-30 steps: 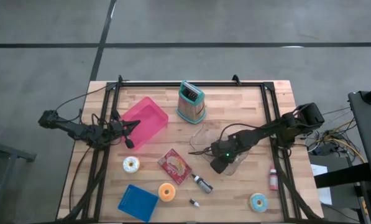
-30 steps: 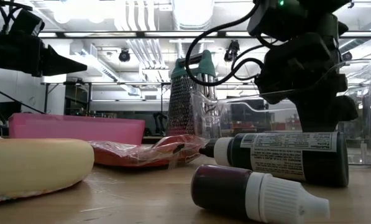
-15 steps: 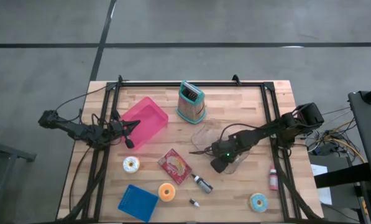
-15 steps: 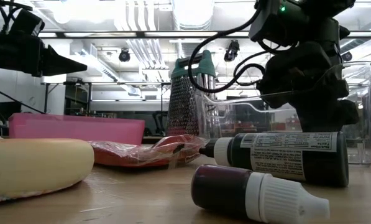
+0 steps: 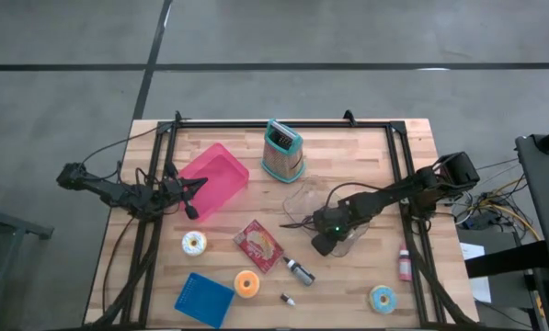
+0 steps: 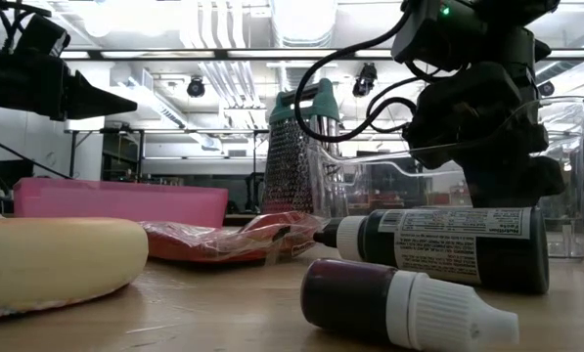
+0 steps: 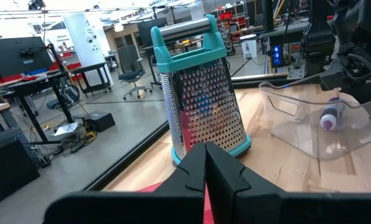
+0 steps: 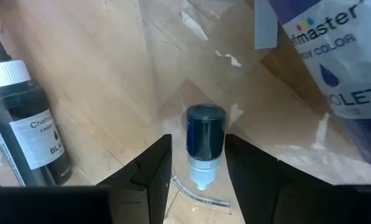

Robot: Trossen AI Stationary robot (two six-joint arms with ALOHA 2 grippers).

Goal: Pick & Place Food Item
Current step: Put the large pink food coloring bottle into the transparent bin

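Observation:
My right gripper (image 8: 196, 168) points steeply down into a clear plastic container (image 5: 334, 204) at mid table, and it is open. A small blue dropper bottle (image 8: 204, 140) lies on its side between the two fingers, white tip toward the wrist. A violet colouring bottle (image 8: 334, 74) lies on the container's floor too (image 7: 330, 117). A black bottle (image 8: 30, 124) lies just outside the container's wall. My left gripper (image 5: 193, 210) waits shut and level over the near corner of a pink bin (image 5: 214, 177).
A teal-handled grater (image 5: 282, 152) stands behind the container. A red food packet (image 5: 258, 245), three doughnuts (image 5: 194, 243) (image 5: 246, 283) (image 5: 382, 297), a blue square lid (image 5: 204, 299), a tiny bottle (image 5: 286, 299) and a red bottle (image 5: 404, 262) lie across the near half.

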